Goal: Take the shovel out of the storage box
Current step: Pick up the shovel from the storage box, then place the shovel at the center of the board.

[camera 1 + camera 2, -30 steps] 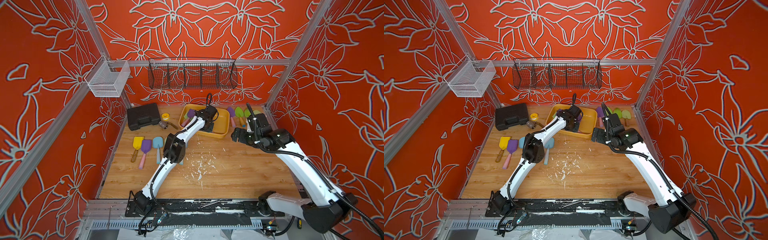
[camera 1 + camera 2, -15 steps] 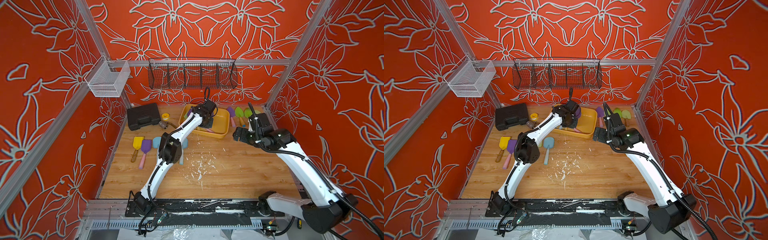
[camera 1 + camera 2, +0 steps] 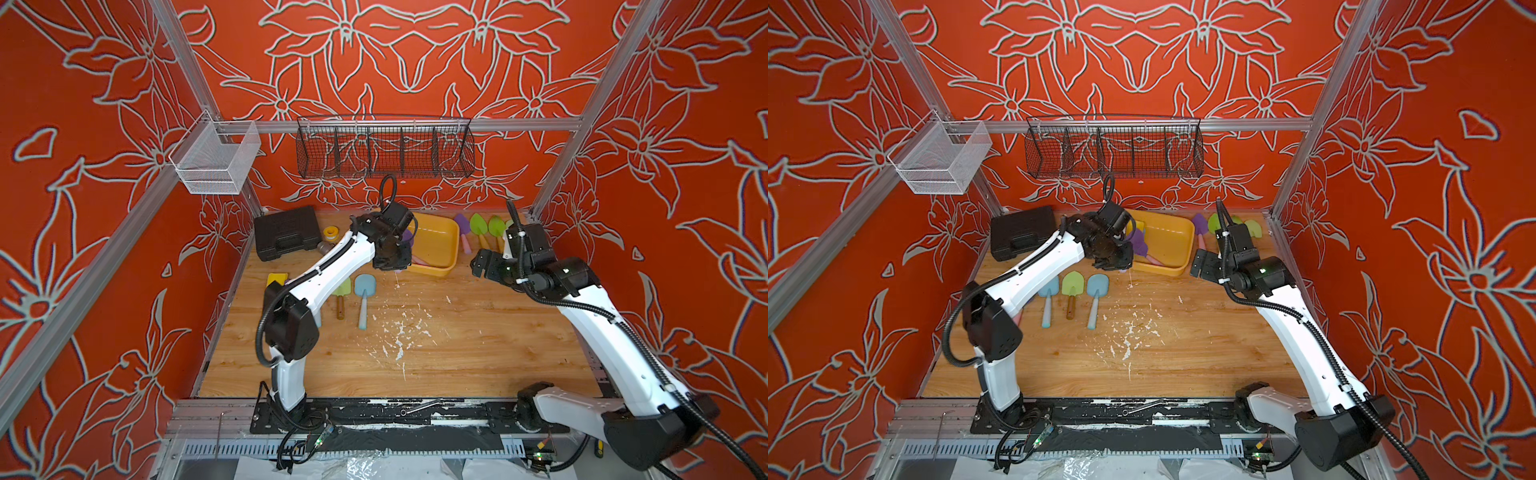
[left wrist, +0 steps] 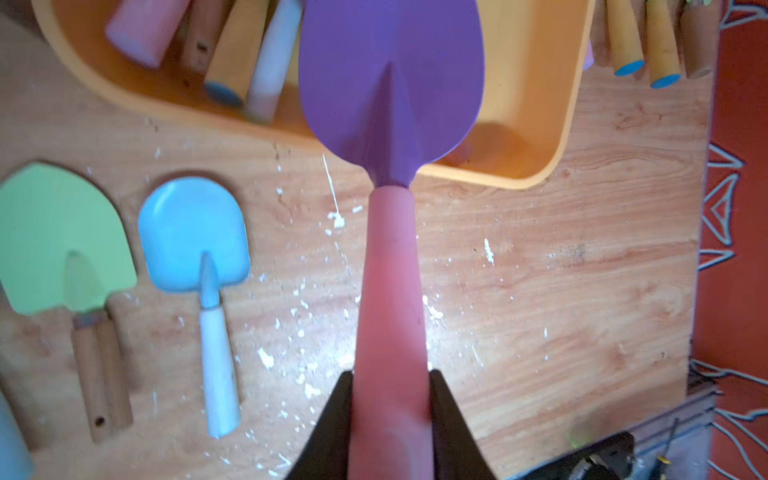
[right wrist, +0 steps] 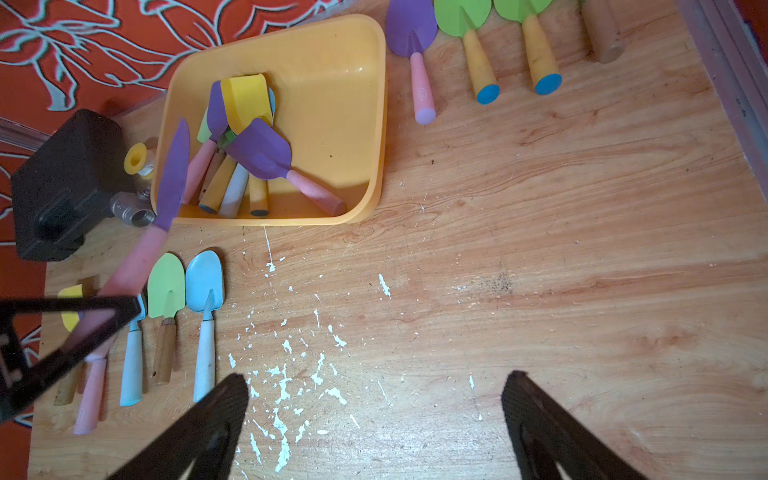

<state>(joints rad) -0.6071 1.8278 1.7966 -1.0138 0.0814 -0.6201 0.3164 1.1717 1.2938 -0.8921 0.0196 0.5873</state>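
Observation:
My left gripper point(image 4: 390, 379) is shut on the pink handle of a purple-bladed shovel point(image 4: 390, 91). The shovel hangs in the air, its blade over the near rim of the yellow-orange storage box point(image 4: 536, 124) and its handle over the table. In both top views the left gripper point(image 3: 390, 258) point(image 3: 1115, 261) sits at the box's left front corner, by the storage box point(image 3: 438, 245) point(image 3: 1169, 245). The right wrist view shows the held shovel point(image 5: 170, 178) outside the storage box point(image 5: 332, 83). Several more shovels point(image 5: 259, 156) lie in it. My right gripper point(image 5: 374, 386) is open over bare table, right of the box.
A row of shovels point(image 5: 203, 282) lies on the table left of the box, and four more shovels point(image 5: 465, 25) lie to its right. A black tool case point(image 3: 286, 232), a yellow roll point(image 5: 136, 160) and a metal fitting point(image 5: 133, 210) stand at the back left. Wire baskets point(image 3: 384, 149) hang on the back wall.
My left gripper has moved out of the box, leftward and toward the table's front, carrying the purple shovel. The right arm has barely shifted.

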